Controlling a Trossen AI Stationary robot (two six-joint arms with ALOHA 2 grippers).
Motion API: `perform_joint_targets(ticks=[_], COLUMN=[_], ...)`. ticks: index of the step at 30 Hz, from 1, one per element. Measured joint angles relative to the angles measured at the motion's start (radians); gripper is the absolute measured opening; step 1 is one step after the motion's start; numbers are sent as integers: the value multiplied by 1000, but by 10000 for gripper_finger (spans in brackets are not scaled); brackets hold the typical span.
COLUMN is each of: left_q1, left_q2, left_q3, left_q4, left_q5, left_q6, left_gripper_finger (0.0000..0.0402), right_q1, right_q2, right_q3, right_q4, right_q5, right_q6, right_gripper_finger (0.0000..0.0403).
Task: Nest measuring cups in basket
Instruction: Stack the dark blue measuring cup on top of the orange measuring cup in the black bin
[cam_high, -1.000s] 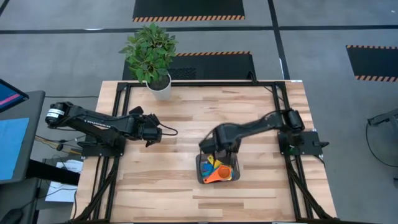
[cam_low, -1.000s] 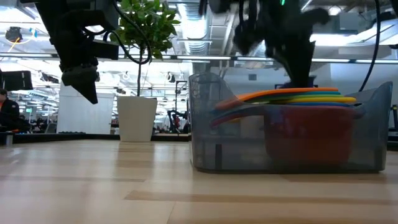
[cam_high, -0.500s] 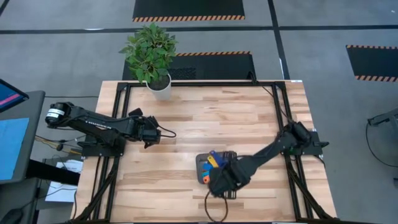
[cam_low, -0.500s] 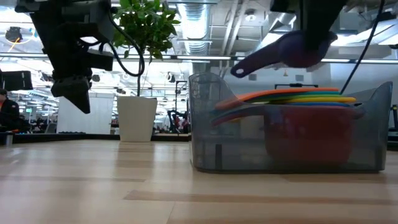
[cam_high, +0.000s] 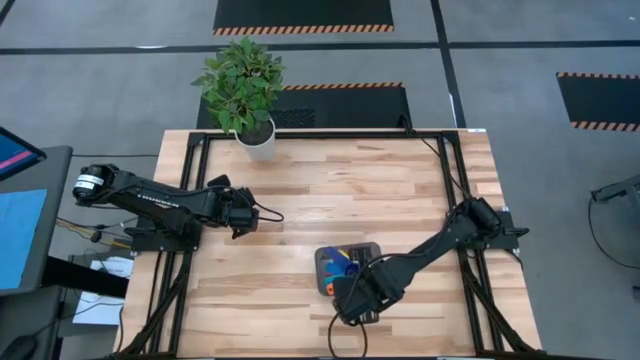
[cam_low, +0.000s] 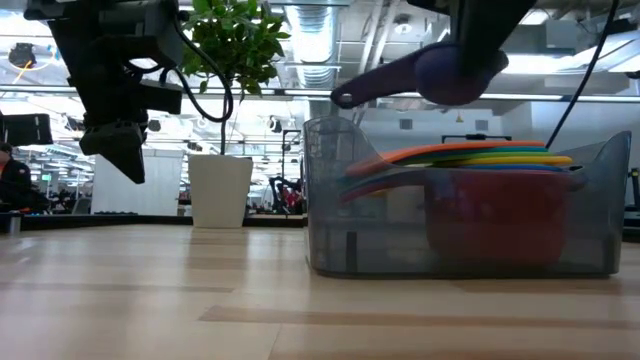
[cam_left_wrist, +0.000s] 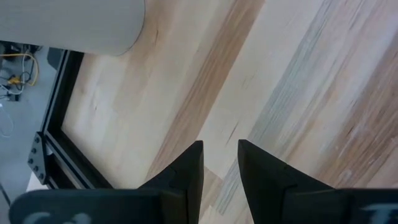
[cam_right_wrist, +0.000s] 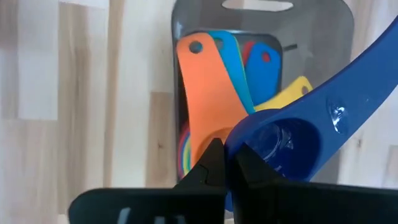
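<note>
bare tabletop (cam_high: 400, 190) mid-table, plant pot (cam_high: 257, 143) at far edge

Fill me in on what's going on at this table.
The right gripper is shut on the rim of a dark blue measuring cup, holding it above the grey basket. The other cups already sit nested in the basket, orange on top. The left gripper waits over bare wood near the white plant pot, holding nothing.
</note>
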Motion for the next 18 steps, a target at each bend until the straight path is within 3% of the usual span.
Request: perform_joint_targets(ticks=[5,18], left_q1=[0,0], left_q2=[0,0], left_q3=[0,0], left_q4=[0,67], left_q5=[0,0], left_q6=[-4,30], left_gripper_finger=[92,92], right_q1=[-9,-20], right_q2=[0,0], right_q3=[0,-1], right_q4=[21,-16], right_q5=[-79,-104], right_q6=[46,218], right_gripper_finger=[7,9])
